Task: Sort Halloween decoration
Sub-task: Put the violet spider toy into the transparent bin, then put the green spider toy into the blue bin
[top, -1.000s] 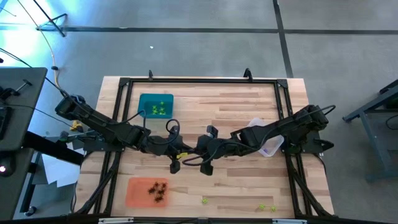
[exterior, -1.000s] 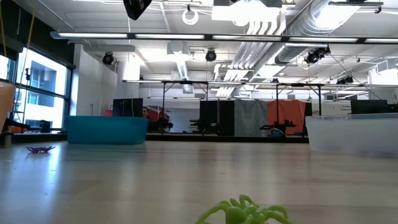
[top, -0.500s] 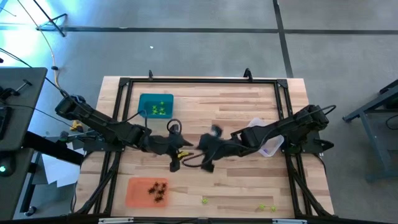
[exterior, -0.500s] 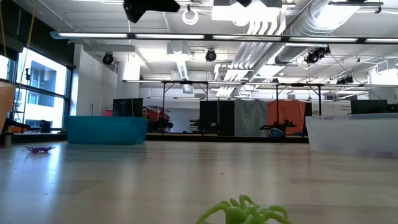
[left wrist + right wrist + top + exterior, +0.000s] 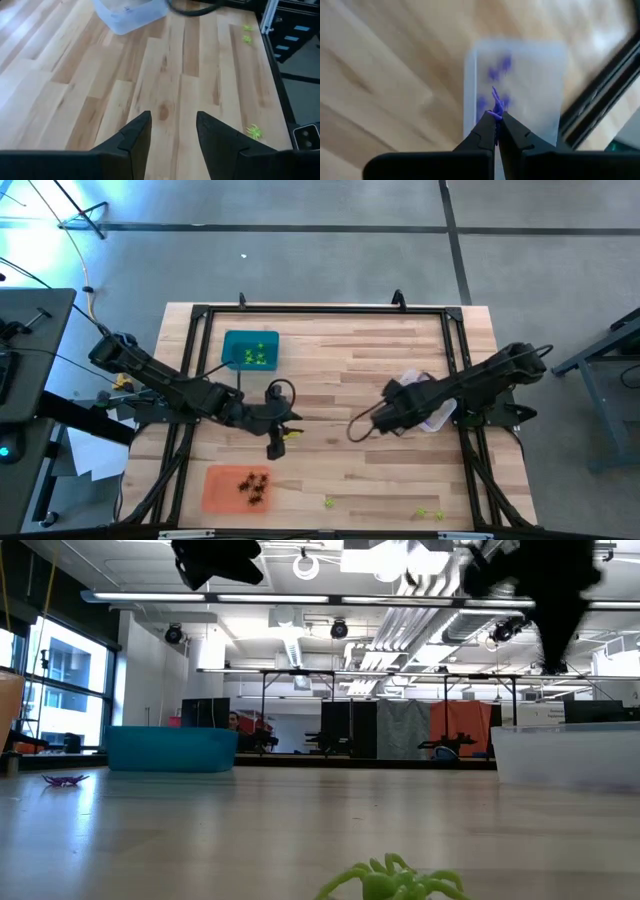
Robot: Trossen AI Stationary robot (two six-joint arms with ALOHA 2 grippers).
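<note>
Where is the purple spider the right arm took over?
The purple spider is pinched in the right gripper, held above the clear tray at the table's right side, where other purple pieces already lie.

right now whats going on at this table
Two robot arms are sorting tiny plastic spiders by colour. The right pincer is shut on a purple spider above the clear tray, which already holds purple ones. The left pincer is open and empty over the mid-table. Black spiders lie in the orange tray, yellow-green ones in the teal tray, and a few yellow-green spiders lie loose near the front edge.
</note>
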